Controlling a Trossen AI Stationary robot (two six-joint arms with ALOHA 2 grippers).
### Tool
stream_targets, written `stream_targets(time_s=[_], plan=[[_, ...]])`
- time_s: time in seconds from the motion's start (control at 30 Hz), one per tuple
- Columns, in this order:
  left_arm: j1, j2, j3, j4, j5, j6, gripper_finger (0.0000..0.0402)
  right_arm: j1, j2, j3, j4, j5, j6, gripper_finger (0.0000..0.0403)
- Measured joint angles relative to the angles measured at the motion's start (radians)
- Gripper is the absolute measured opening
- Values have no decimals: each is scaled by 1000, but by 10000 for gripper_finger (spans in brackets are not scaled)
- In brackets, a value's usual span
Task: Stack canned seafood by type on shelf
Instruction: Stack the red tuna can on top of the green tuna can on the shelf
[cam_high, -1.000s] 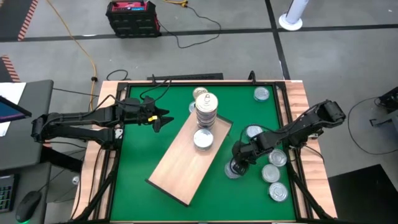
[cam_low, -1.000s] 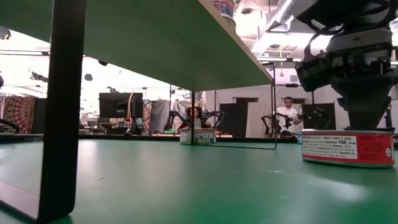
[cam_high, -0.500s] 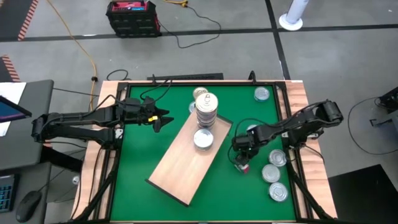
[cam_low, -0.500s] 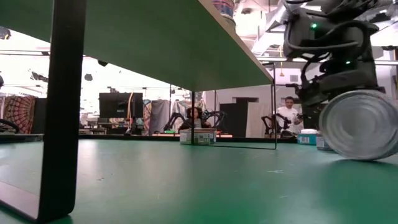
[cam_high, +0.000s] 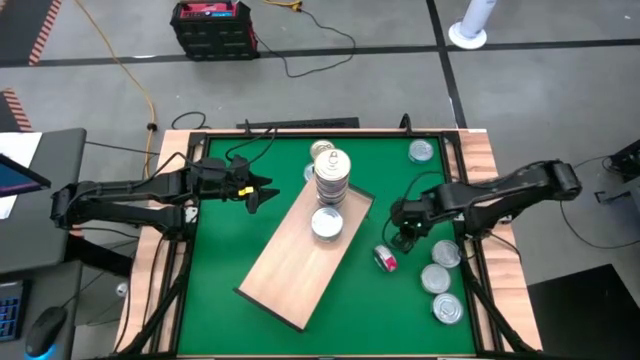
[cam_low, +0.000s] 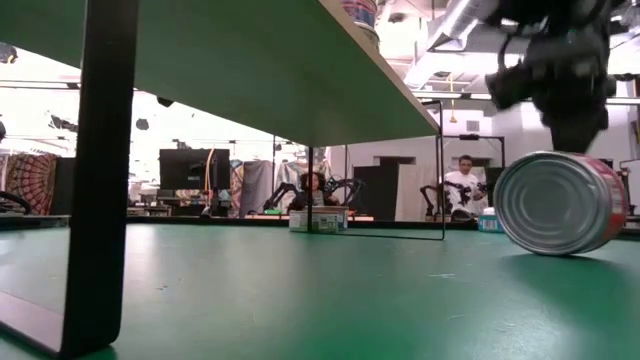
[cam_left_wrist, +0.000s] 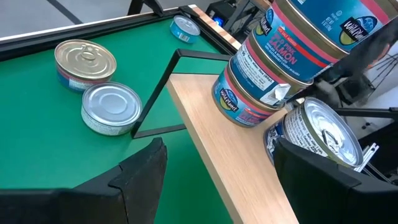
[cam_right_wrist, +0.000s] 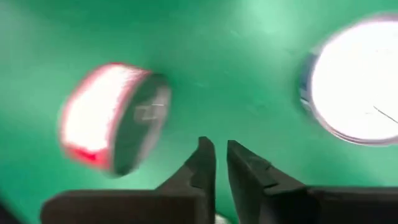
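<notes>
Shelf (cam_high: 290, 270): long tan wooden board, lying diagonally across the green table. Its far end carries a stack of tins (cam_high: 331, 175) with red and blue salmon labels; a single silver-lidded tin (cam_high: 327, 224) sits just in front of the stack. One red-labelled tin (cam_high: 385, 259) lies tipped on its side on the table, just off the shelf's right edge. Upright tins (cam_high: 440, 280) stand near the right table edge, apparently three or four. One tin (cam_high: 422, 151) sits at the far right corner.
</notes>
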Motion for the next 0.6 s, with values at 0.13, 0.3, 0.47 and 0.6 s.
stream_targets(time_s=[0.13,0.3,0.47,0.6], plan=[[0,0,0,0,-14,-7,281,48,-59,49,15,0,54,116],[0,0,0,0,-34,-6,281,122,-41,133,57,18,112,221],[0,0,0,4,-55,6,281,203,71,249,38,119,111,289],[0,0,0,5,-58,9,281,237,175,315,-26,211,106,296]])
